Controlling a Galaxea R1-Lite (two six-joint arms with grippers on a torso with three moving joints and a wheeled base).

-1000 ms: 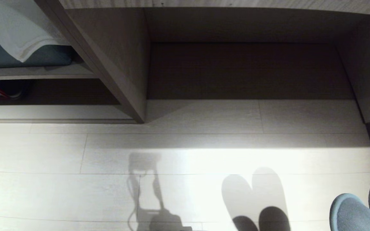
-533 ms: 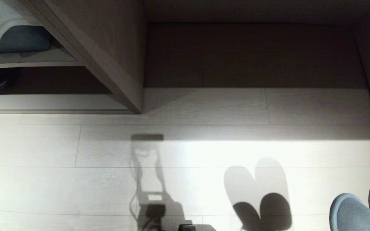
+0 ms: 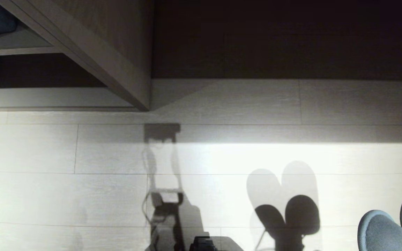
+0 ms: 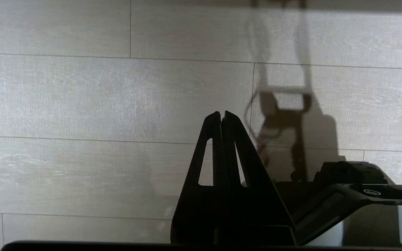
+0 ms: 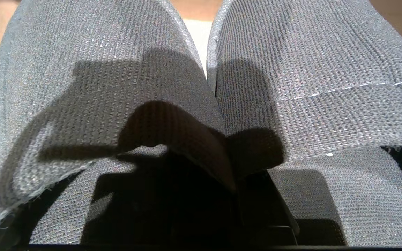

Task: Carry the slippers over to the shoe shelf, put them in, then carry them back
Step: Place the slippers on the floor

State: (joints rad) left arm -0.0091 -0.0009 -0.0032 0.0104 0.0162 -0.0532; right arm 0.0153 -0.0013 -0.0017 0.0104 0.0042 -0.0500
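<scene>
Carrying stage: the right gripper (image 5: 236, 181) is pinching both slippers (image 5: 201, 104) together above the floor (image 3: 82, 195); the left gripper (image 4: 222, 116) is hanging closed and empty; shelving in the shoe shelf (image 3: 47, 97) and the return are still remaining.

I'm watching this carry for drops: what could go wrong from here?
The right gripper pinches both slippers only by their inner edges, so one could slip out and fall.

The slippers hang at the far right edge of the head view, away from the shoe shelf at upper left, so placing may miss.
</scene>
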